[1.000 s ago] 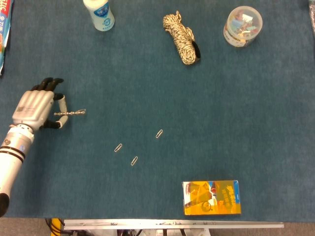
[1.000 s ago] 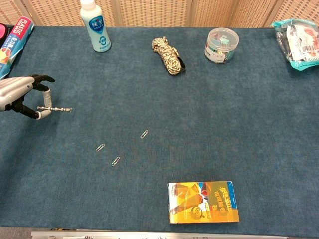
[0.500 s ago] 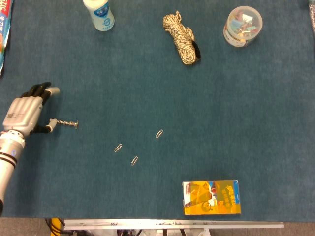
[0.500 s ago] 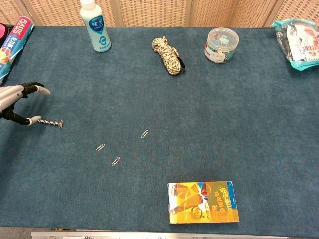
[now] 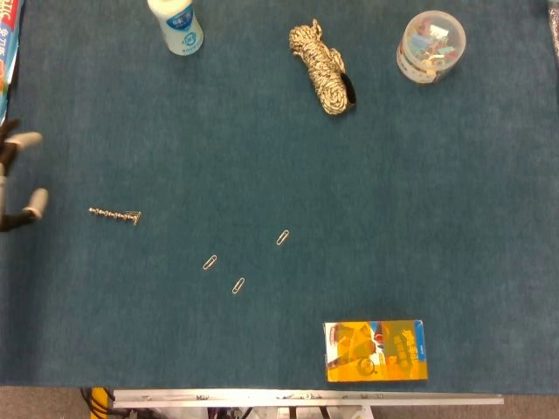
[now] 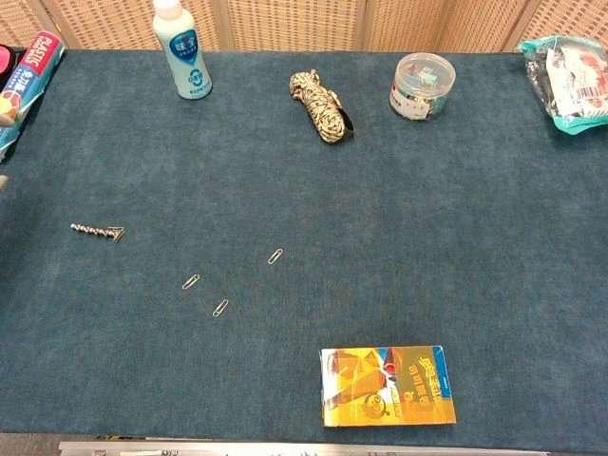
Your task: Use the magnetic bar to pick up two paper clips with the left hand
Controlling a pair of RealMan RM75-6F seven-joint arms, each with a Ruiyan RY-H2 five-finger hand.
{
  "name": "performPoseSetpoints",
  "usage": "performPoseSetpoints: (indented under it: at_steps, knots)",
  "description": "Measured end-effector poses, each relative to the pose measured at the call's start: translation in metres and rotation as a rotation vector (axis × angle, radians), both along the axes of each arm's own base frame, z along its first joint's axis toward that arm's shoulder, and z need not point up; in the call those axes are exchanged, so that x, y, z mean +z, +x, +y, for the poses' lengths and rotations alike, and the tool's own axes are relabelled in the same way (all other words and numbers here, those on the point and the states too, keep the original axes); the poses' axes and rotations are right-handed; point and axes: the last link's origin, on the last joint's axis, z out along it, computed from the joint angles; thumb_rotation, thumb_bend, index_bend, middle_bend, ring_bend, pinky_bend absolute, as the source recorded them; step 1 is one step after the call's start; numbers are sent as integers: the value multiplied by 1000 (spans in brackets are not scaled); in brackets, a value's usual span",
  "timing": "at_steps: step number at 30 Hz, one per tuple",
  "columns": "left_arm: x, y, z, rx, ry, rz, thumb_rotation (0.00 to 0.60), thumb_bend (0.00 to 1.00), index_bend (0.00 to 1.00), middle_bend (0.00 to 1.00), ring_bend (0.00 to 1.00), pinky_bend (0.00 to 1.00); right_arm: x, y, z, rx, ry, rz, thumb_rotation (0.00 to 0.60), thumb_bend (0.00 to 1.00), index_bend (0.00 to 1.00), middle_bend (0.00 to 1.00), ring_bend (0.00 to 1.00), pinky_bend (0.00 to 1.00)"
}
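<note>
On the blue table (image 5: 419,175), nearest the robot at about 5 o'clock, a yellow box (image 5: 376,350) is lying flat, its printing too small to read. Just beyond it, three paper clips (image 5: 238,285) are sitting scattered near the centre, apart from one another. At 9 o'clock from them, the magnetic bar (image 5: 114,213) is resting loose on the cloth, with paper clips clinging to its right end. At the far left edge, only the fingertips of the left hand (image 5: 16,182) are showing, spread apart and holding nothing; the right hand is not appearing in either view.

The bar looks thin, stiff, beaded and light, so it is likely calling for a pinch at its left end, leaving the other end to the clips. The clips, tiny and light, should be clinging to it readily.

Farther off, at 12 o'clock, a coil of rope (image 5: 324,67) is lying; at 11, a white bottle (image 5: 175,24) with a blue label, its writing unreadable; at 1, a clear tub of clips (image 5: 431,46). A packet reading "PLASTIC" (image 6: 28,71) is sitting at far left.
</note>
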Motion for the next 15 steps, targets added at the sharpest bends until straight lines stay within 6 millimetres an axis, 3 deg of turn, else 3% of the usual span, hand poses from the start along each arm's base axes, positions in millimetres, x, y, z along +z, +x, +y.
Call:
performPoseSetpoints:
  at_steps: [8,15]
  knots:
    - [38,-15,-42,-16,134,110,600,345,325,209,127,170,-5,6,-4,-4,20,7,600,97,404,305,206,303]
    - [44,-10,-68,15,71,146,600,345,349,219,132,170,-12,10,-10,-6,53,16,600,98,404,305,206,303]
